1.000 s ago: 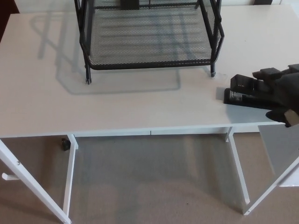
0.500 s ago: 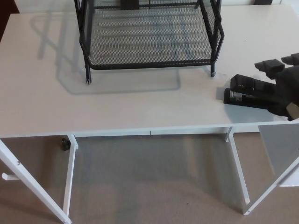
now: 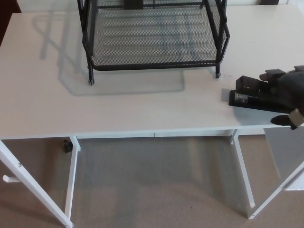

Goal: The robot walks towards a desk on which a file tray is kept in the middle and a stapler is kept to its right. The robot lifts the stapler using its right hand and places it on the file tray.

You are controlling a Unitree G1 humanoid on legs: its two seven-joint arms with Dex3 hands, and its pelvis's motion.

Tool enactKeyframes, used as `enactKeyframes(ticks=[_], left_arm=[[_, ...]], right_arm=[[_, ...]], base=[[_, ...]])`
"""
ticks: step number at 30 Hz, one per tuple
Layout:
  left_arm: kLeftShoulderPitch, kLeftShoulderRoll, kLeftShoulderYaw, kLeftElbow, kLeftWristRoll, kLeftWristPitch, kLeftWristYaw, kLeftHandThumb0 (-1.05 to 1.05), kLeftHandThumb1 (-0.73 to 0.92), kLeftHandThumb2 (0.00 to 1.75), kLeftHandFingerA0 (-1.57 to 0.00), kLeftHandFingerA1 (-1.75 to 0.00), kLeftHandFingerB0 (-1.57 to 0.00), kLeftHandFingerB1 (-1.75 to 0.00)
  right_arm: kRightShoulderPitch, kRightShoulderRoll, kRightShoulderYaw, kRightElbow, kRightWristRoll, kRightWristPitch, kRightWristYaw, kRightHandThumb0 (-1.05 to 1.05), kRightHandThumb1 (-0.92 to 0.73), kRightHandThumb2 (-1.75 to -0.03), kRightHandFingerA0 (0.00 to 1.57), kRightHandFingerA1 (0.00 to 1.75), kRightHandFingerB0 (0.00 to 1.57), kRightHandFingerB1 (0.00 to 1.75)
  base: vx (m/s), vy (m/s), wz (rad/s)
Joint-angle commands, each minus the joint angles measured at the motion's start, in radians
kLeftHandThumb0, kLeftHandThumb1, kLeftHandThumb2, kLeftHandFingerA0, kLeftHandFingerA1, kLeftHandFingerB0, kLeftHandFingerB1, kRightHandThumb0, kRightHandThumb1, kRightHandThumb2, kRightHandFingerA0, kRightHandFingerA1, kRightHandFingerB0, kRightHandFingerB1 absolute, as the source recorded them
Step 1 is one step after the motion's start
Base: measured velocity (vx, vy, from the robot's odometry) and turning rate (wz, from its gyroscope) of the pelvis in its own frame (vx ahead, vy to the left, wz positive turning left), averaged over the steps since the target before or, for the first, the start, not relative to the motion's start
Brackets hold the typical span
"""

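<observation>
Desk top (image 3: pixel 142 109): white board, smooth, with a faint satin sheen that takes soft shadows toward the back edge.
Desk legs (image 3: pixel 71 175): white and smooth, painted metal by the look of them.
File tray (image 3: pixel 152 42): fine black wire mesh in a black metal frame, matt, at the middle of the back edge.
Stapler (image 3: pixel 249 95): black and hard, slightly glossy, with a glint of bare metal at its nose, near the front right corner.
Right hand (image 3: pixel 287 92): black, matt, plastic-looking, with one pale patch.
Floor (image 3: pixel 152 190): grey-beige carpet, short rough pile.

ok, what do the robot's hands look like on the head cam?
Only the right hand shows: matt black, blocky, with a small pale tab at its near edge. No cables or markings visible. The left hand is out of view.
</observation>
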Motion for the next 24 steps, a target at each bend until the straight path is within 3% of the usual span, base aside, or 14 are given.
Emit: enactKeyframes(ticks=[1, 3, 5, 6, 7, 10, 11, 12, 18, 19, 21, 22, 23, 24], left_arm=[[0.003, 0.013, -0.008, -0.010, 0.013, -0.051, -0.023, -0.88, 0.43, 1.36, -0.75, -1.06, -0.16, -0.78], [0.001, 0.013, -0.010, -0.009, 0.016, -0.047, -0.019, -1.00, 0.41, 1.30, -0.69, -1.06, -0.47, -0.97], [-0.005, 0.005, -0.006, 0.001, 0.015, -0.042, -0.008, -0.88, 0.44, 1.35, -0.71, -1.04, -0.13, -0.77], [-0.004, 0.005, -0.007, 0.002, 0.016, -0.044, -0.010, -1.01, 0.43, 1.30, -0.69, -1.06, -0.45, -0.96], [0.001, 0.004, -0.012, -0.001, 0.021, -0.052, -0.008, -1.03, 0.46, 1.31, -0.70, -1.05, -0.45, -0.95], [0.003, 0.004, -0.015, -0.002, 0.023, -0.055, -0.007, -1.03, 0.46, 1.31, -0.70, -1.05, -0.45, -0.95], [0.006, 0.003, -0.021, -0.002, 0.030, -0.067, -0.005, -1.00, 0.48, 1.42, -0.73, -1.07, 0.00, -0.73], [0.004, 0.002, -0.024, 0.002, 0.034, -0.065, -0.001, -0.96, 0.50, 1.41, -0.70, -1.04, 0.00, -0.72], [0.010, 0.003, -0.024, 0.004, 0.029, -0.066, -0.003, -1.02, 0.44, 1.41, -0.73, -1.09, 0.00, -0.75], [0.011, 0.001, -0.027, 0.003, 0.031, -0.070, 0.002, -1.05, 0.60, 1.21, -0.69, -1.12, -0.41, -1.04], [0.011, 0.000, -0.027, 0.004, 0.030, -0.072, 0.002, -1.05, 0.58, 1.21, -0.65, -1.15, -0.37, -1.10], [0.012, 0.000, -0.025, 0.003, 0.026, -0.074, -0.002, -1.05, 0.53, 1.28, -0.69, -1.06, -0.44, -0.97], [0.014, 0.001, -0.025, 0.001, 0.025, -0.077, -0.003, -1.05, 0.54, 1.32, -0.70, -1.05, -0.44, -0.96], [0.014, 0.000, -0.023, 0.001, 0.023, -0.078, -0.004, -1.05, 0.53, 1.34, -0.70, -1.06, -0.38, -0.94]], right_arm=[[-0.018, 0.012, -0.021, -0.011, 0.015, 0.079, 0.096, -0.32, -0.76, -0.63, 0.78, 1.07, 0.41, 0.34], [-0.018, 0.014, -0.025, -0.021, 0.016, 0.089, 0.103, -0.28, -0.78, -0.63, 0.76, 1.02, 0.49, 0.36], [-0.028, 0.009, -0.004, -0.021, -0.011, 0.101, 0.120, -0.24, -0.74, -0.62, 0.69, 1.01, 0.57, 0.38], [-0.023, 0.007, 0.002, -0.028, -0.024, 0.097, 0.076, -0.27, -0.70, -0.61, 0.76, 0.98, 0.67, 0.41], [-0.009, 0.016, 0.018, -0.042, -0.061, 0.132, 0.005, -0.35, -0.56, -0.57, 0.83, 1.49, 0.86, 0.51], [-0.001, 0.020, 0.028, -0.052, -0.075, 0.154, -0.026, -0.35, -0.56, -0.57, 0.83, 1.49, 0.86, 0.51], [0.012, 0.020, 0.039, -0.059, -0.100, 0.161, -0.093, -0.38, -0.57, -0.57, 0.84, 1.66, 0.82, 0.70], [0.018, 0.025, 0.043, -0.061, -0.106, 0.167, -0.122, -0.35, -0.56, -0.58, 0.82, 1.68, 0.77, 0.69], [0.081, 0.021, 0.022, -0.120, -0.109, 0.154, -0.235, -0.33, -0.82, -0.65, 0.87, 1.66, 0.62, 1.10], [0.101, 0.022, 0.016, -0.121, -0.109, 0.136, -0.294, -0.29, -0.76, -0.72, 0.88, 1.63, 0.67, 1.00], [0.122, 0.027, 0.015, -0.130, -0.116, 0.136, -0.339, -0.30, -0.74, -0.71, 0.91, 1.64, 0.69, 0.97], [0.132, 0.034, 0.013, -0.120, -0.121, 0.129, -0.401, -0.33, -0.52, -0.97, 1.22, 1.35, 0.77, 0.91], [0.139, 0.043, 0.010, -0.104, -0.124, 0.122, -0.459, -0.27, -0.68, -0.71, 0.93, 1.56, 0.77, 0.95], [0.146, 0.044, 0.007, -0.103, -0.122, 0.112, -0.479, -0.24, -0.66, -0.72, 0.91, 1.32, 0.79, 0.98]], base=[[0.00, 0.000, 0.00], [0.00, 0.000, 0.00], [0.00, 0.000, 0.00], [0.00, 0.000, 0.00], [0.00, 0.000, 0.00], [0.00, 0.000, 0.00], [0.00, 0.000, 0.00], [0.00, 0.000, 0.00], [0.00, 0.000, 0.00], [0.00, 0.000, 0.00], [0.00, 0.000, 0.00], [0.00, 0.000, 0.00], [0.00, 0.000, 0.00], [0.00, 0.000, 0.00]])
